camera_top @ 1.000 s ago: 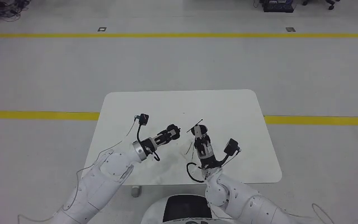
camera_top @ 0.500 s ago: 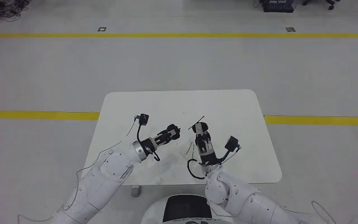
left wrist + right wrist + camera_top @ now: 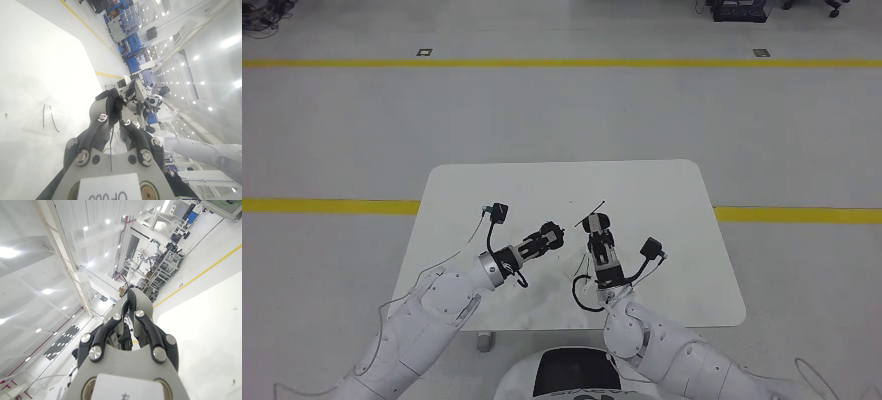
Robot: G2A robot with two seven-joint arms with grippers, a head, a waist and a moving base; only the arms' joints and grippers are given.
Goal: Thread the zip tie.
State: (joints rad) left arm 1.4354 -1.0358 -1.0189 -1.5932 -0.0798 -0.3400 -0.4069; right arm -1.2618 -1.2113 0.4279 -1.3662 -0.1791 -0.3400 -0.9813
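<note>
Top view: both grippers sit close together above the table (image 3: 662, 190). The zip tie (image 3: 590, 215) juts from the right gripper (image 3: 594, 232).

Left wrist view: the left gripper (image 3: 110, 98) is clenched on a thin black strand (image 3: 110, 149).

Right wrist view: the right gripper (image 3: 130, 294) grips the zip tie (image 3: 125, 279), whose end arcs beyond its tips.

You see no closed loop, so judge threading unfinished.

Had both arms bent in front of me, forearms angled inward. Left gripper (image 3: 554, 236) and right gripper (image 3: 594, 224) were tip to tip, close but apart. Right fingers were pinched on the zip tie (image 3: 123, 279), left pinched on a thin black strand (image 3: 110, 147).
</note>
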